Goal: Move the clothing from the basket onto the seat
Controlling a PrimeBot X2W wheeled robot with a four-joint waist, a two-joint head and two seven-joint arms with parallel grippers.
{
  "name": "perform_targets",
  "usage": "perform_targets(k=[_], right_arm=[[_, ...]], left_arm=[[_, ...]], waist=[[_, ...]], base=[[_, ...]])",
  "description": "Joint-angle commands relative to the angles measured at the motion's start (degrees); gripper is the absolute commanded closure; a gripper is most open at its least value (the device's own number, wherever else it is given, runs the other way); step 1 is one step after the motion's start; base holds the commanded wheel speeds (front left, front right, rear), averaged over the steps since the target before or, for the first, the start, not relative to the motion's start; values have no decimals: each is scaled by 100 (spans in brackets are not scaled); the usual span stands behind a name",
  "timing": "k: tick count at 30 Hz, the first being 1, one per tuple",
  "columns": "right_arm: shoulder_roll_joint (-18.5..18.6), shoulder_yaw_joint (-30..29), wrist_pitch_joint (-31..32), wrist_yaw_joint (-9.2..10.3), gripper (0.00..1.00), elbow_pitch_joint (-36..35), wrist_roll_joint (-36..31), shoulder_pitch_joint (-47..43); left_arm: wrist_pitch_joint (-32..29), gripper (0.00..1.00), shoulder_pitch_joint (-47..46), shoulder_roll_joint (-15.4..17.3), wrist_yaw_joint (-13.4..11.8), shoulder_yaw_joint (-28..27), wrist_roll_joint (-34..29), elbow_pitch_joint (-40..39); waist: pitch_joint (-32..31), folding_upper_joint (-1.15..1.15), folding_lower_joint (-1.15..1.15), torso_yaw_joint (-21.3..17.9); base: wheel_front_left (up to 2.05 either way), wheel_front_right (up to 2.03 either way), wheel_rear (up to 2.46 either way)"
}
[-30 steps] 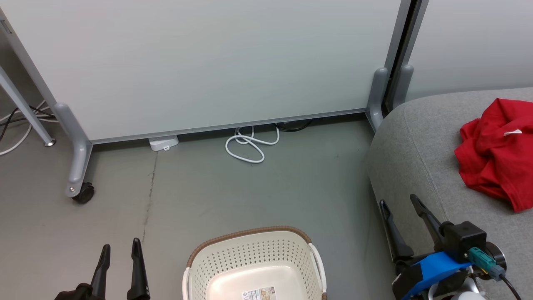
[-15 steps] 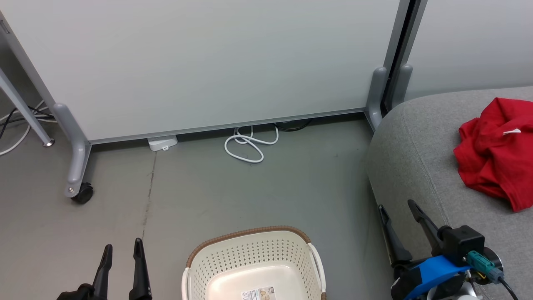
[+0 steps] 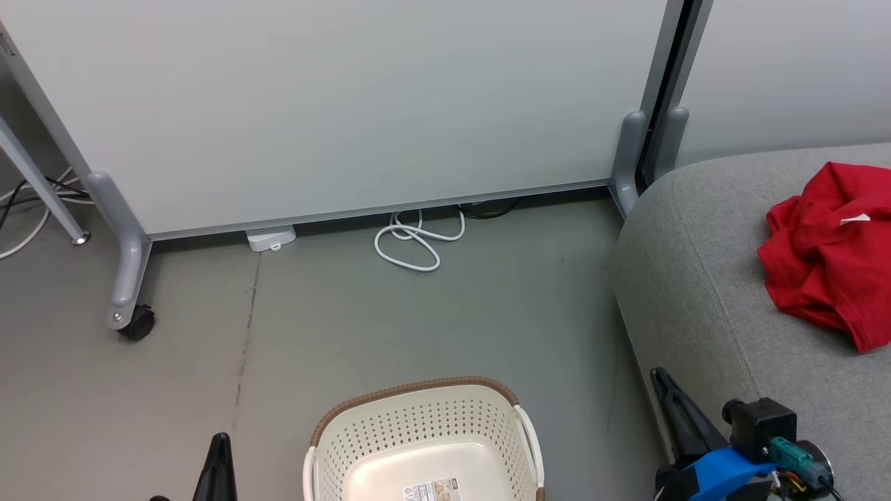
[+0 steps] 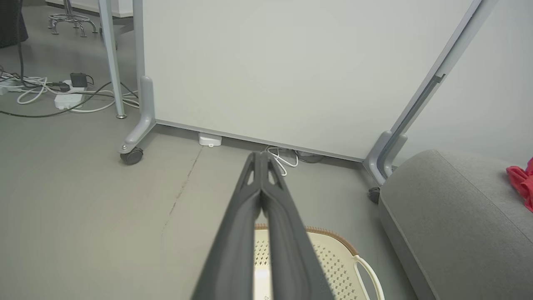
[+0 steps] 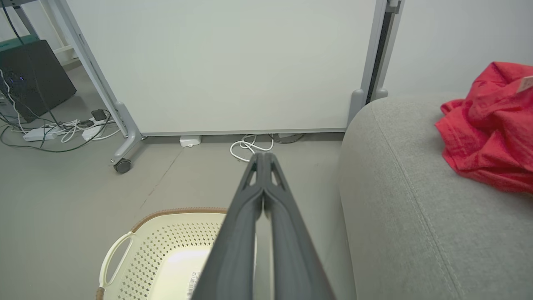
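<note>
Head view: high, facing forward and down. Wrist views: lower, facing partition (image 3: 348, 104). All share basket (image 3: 418, 426) near 6 o'clock (lower left in right wrist view), seat (image 3: 696, 264) toward 3 o'clock.

The scene is lit brightly and evenly, apparently from overhead. Only soft, faint shadows are cast, the darkest under the lower edge of the white panel (image 3: 348, 104) across mid frame. A pale sheen is seen on the floor of the basket (image 5: 158, 246) at the lower left of the right wrist view. Uprights are splayed outward toward the side edges in both wrist views. The head view is rendered sharp throughout.
</note>
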State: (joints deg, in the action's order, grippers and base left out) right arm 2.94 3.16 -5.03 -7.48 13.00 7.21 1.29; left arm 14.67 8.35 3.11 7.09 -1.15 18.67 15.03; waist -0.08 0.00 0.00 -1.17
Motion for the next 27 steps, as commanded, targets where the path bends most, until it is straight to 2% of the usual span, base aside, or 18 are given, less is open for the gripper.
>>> perform_targets(k=[1,27], right_arm=[[-1,1,1,0,100,54,8,-29],[3,-298,357,0,100,95,2674,140]], left_arm=[[-4,100,20,-14,0,2,7,53],[-667,100,-448,-20,14,-170,2306,33]], waist=[[0,0,0,0],[5,0,0,23]], base=[[0,0,0],[0,0,0]])
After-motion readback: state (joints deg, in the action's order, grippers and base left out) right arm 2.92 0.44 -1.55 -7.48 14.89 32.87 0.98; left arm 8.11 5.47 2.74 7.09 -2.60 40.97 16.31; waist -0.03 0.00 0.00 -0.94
